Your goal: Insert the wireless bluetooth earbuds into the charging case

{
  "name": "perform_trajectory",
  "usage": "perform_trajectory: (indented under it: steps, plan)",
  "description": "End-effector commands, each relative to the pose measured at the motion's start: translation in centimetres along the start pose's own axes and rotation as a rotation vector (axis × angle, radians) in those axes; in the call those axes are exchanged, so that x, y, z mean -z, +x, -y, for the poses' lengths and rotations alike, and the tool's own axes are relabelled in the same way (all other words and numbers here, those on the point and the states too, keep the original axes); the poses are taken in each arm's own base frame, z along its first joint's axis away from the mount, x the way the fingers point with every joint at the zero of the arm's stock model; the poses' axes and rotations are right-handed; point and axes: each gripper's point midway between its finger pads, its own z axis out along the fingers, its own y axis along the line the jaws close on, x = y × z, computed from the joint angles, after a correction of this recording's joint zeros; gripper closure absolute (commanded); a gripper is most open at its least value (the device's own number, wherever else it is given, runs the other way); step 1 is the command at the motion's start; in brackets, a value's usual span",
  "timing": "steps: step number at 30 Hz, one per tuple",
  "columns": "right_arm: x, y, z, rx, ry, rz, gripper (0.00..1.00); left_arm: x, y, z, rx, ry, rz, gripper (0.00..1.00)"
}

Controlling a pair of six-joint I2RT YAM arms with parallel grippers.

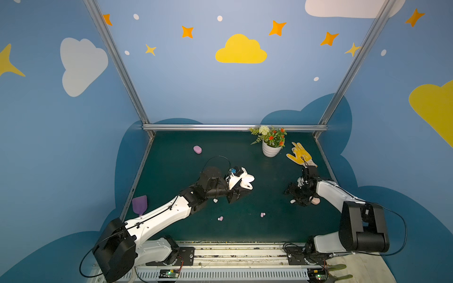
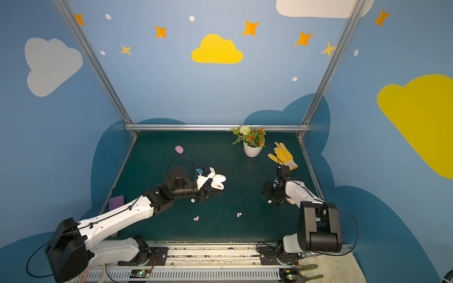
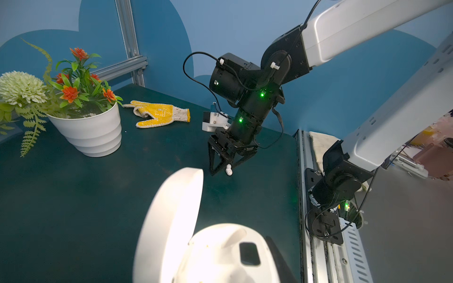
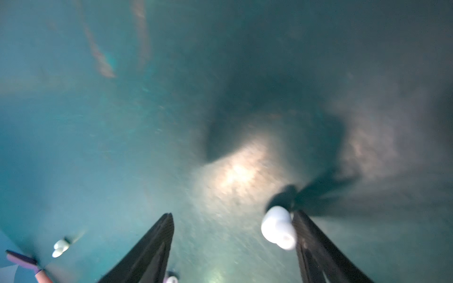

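Where the right gripper (image 4: 232, 215) reaches down to the dark green table (image 1: 171, 171), a white earbud (image 4: 278, 227) lies on the surface against the inner face of one finger. The jaws stand wide apart and grip nothing. Near the middle of the table the left gripper (image 1: 241, 192) is closed on a white charging case (image 1: 247, 182), whose lid stands open in the left wrist view. A second white earbud (image 1: 215, 200) lies just beside that gripper. Nearer the front edge sit two small pinkish clumps of earbuds (image 1: 220, 218), well apart; how many are in each is too small to tell. A closed lilac case (image 1: 197, 149) rests toward the back left, and a pink case (image 1: 315, 201) shows partly from under the right arm. At the back right are a white flower pot (image 1: 270, 150) and, beside it, a yellow work glove (image 1: 300, 155).
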Motion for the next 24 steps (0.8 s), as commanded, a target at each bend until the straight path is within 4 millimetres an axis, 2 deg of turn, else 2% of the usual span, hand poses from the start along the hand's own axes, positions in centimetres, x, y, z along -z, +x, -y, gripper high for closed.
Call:
perform_trajectory:
  steps: [1, 7, 13, 17, 24]
  plan:
    - [0.2, -0.6, -1.6, 0.035, -0.034, -0.002, 0.26, 0.0, -0.5, 0.0, 0.003, 0.011, 0.019, 0.81]
    - [0.2, -0.3, -2.7, 0.064, -0.03, -0.013, 0.26, -0.1, -0.4, 0.0, 0.005, 0.013, 0.016, 0.81]
    - [1.3, -0.2, -1.5, 0.067, 0.034, 0.016, 0.25, 0.1, -0.6, 0.1, 0.005, 0.014, 0.019, 0.81]
    - [1.8, 0.7, -0.8, 0.038, 0.042, 0.015, 0.25, 0.4, -0.8, 0.2, 0.0, 0.009, 0.021, 0.81]
    - [1.3, 2.5, 0.0, 0.004, 0.04, -0.022, 0.25, 0.4, -0.8, 0.3, -0.001, 0.014, 0.025, 0.81]
